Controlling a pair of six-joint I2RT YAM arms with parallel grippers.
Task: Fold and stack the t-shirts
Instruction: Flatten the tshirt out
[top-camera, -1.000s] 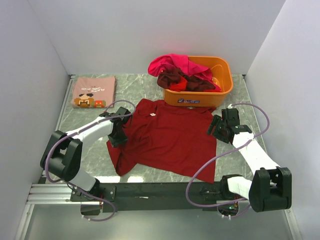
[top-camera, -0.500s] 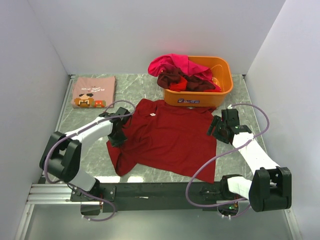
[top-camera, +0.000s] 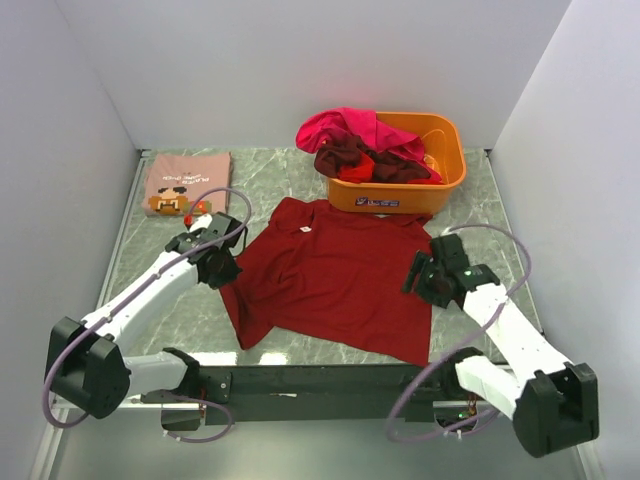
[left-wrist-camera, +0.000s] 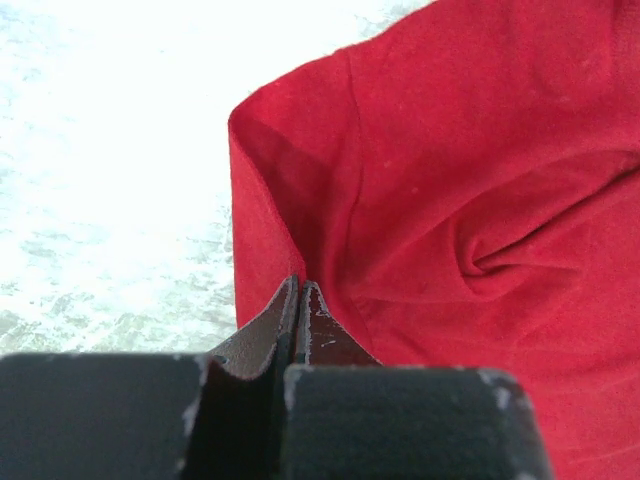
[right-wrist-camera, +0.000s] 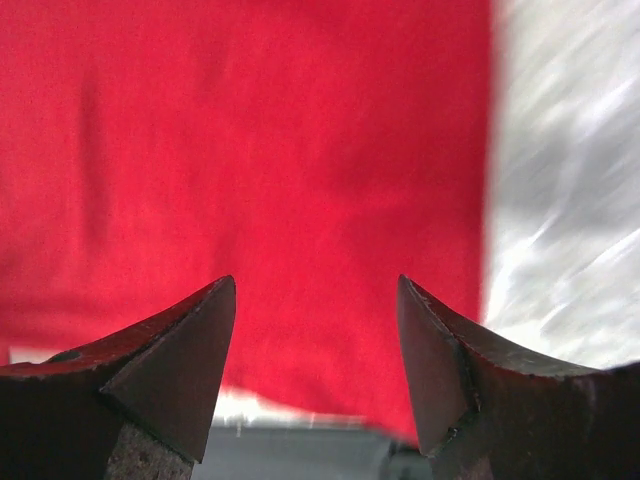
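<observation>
A plain dark red t-shirt (top-camera: 330, 275) lies spread flat in the middle of the table. My left gripper (top-camera: 222, 270) is at its left sleeve. In the left wrist view the jaws (left-wrist-camera: 300, 290) are pressed together at the sleeve's edge, and the red cloth (left-wrist-camera: 450, 180) puckers beyond them. My right gripper (top-camera: 420, 275) is open above the shirt's right edge. In the right wrist view the gripper (right-wrist-camera: 316, 290) is spread wide over red cloth (right-wrist-camera: 260, 150). A folded dusty pink t-shirt with pixel-art print (top-camera: 188, 180) lies at the back left.
An orange plastic tub (top-camera: 445, 175) stands at the back right, just behind the spread shirt. It holds magenta (top-camera: 345, 128), maroon (top-camera: 345, 160) and red tees. White walls close in the left, back and right sides. The black arm rail (top-camera: 320, 378) runs along the near edge.
The left gripper has shifted up and left along the sleeve, and the shirt's left edge is drawn in. The right gripper has moved down and left over the shirt's right edge.
</observation>
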